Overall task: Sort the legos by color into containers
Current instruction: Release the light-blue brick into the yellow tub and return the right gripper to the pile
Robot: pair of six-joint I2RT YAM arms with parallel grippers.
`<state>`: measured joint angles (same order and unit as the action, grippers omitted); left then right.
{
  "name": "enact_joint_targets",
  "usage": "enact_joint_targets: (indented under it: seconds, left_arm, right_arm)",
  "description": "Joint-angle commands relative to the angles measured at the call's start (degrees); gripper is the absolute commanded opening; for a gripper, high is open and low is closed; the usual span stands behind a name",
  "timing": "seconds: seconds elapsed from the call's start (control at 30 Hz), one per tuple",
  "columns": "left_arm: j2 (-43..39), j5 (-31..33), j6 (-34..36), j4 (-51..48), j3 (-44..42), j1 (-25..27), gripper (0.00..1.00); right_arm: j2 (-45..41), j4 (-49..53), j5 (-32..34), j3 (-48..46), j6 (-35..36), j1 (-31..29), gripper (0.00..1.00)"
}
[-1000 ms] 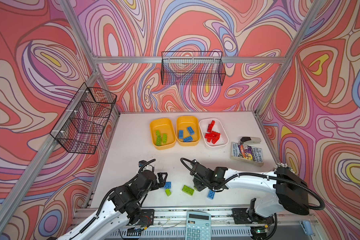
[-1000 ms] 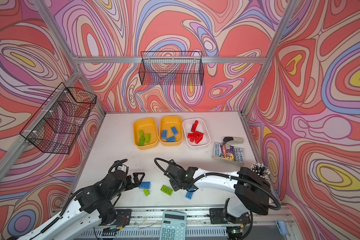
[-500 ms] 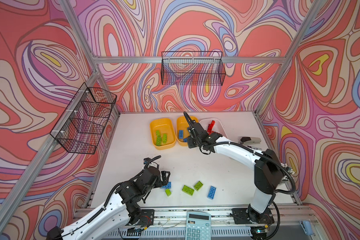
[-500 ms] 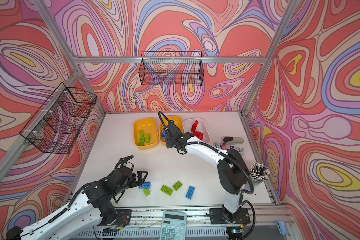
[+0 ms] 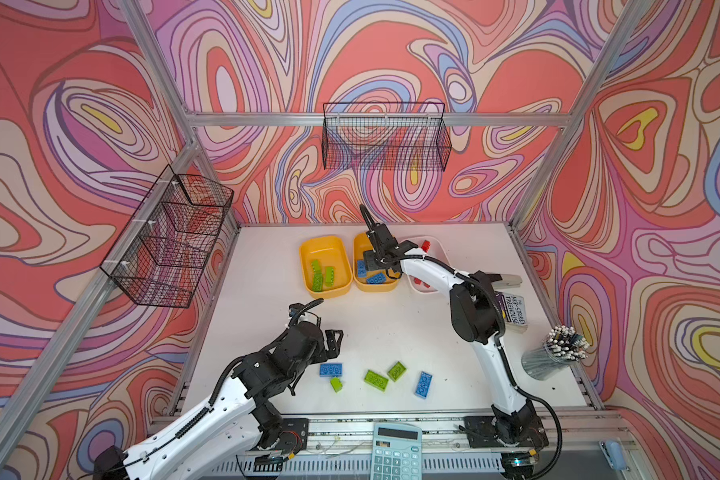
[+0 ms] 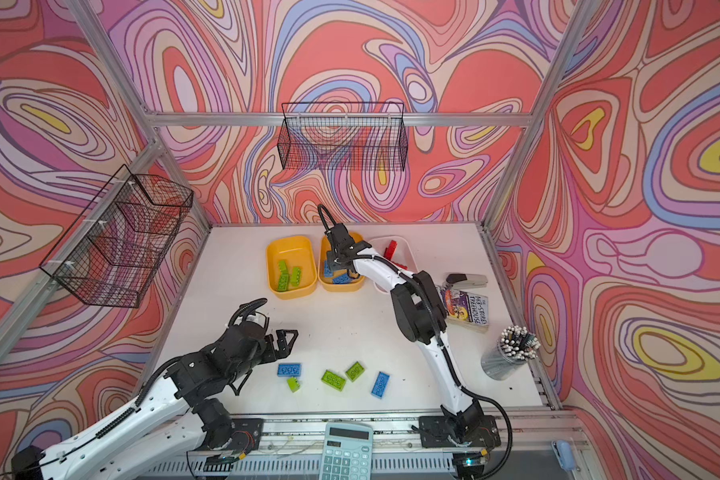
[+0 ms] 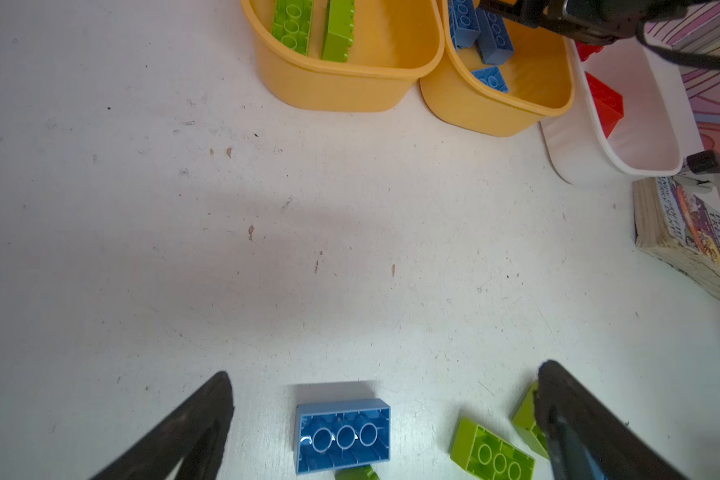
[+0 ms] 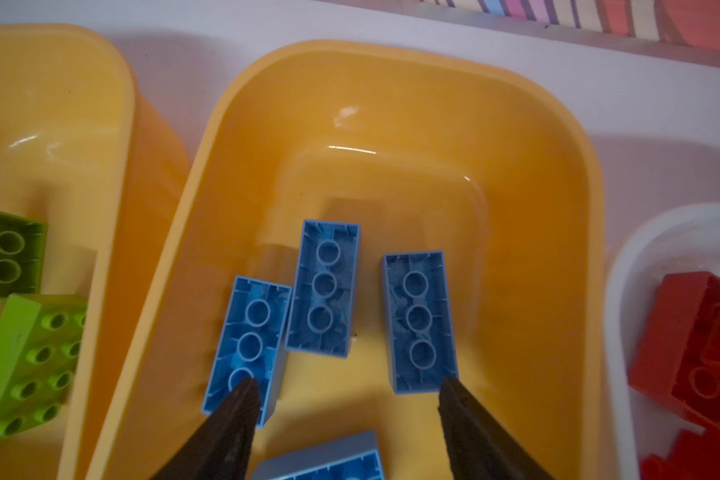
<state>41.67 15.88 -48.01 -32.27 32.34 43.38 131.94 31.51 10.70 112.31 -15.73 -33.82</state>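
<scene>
Legos, loose: two blue, three green, strewn on the near bench [image 5: 391, 324] just beyond the calculator [image 5: 395, 453], well apart from the tubs; judged unsorted.
Left tool [image 5: 334, 343]: jaws wide apart, empty, hovering by a blue brick [image 7: 343, 434] framed between them in the wrist view; judged lined up for pickup.
Obstacle: small green brick [image 5: 336, 384] just beside that blue one, perhaps touching; likely to be nudged.
Left yellow tub [image 5: 304, 257]: green legos only.
Middle yellow tub [image 8: 391, 54]: blue legos only.
Right tool [image 8: 346, 382]: jaws apart, nothing clamped, hanging over the middle tub; judged a drop-off pose.
White tub [image 7: 578, 158]: red legos, partly hidden by the right arm [image 5: 429, 266] crossing it.
Book [image 5: 514, 311], stapler [image 5: 504, 279], pen cup [image 5: 545, 361]: right edge, clear of the work.
Wire baskets [image 5: 385, 137]: on the walls, no part here.
</scene>
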Motion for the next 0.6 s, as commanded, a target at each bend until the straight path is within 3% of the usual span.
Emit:
enact_joint_targets:
  seconds: [0.0,0.17,0.3,0.43,0.57]
  left_arm:
    - [0.5,2.46,0.71,0.22,0.0,-0.56,1.0]
    - [3.07,-0.85,1.62,7.9,-2.08,-1.27,1.0]
    - [8.36,-3.93,1.81,13.6,-2.14,-1.75,1.0]
    - [14.13,-7.93,1.95,19.48,-1.56,-1.89,1.0]
    - [18.79,-12.16,2.21,22.04,0.41,-1.89,1.0]
  right_arm:
    - [-11.75,0.92,-0.06,-8.34,-0.43,-0.76,0.74]
    - [-30.57,3.13,4.49,-31.48,-6.71,-4.02,0.73]
    - [-46.57,5.7,6.5,-49.29,-18.82,-10.38,0.74]
    - [-55.33,9.51,9.81,-59.59,-32.73,-19.62,0.74]
    - [-58.62,14.02,13.46,-64.89,-44.74,-29.04,0.74]
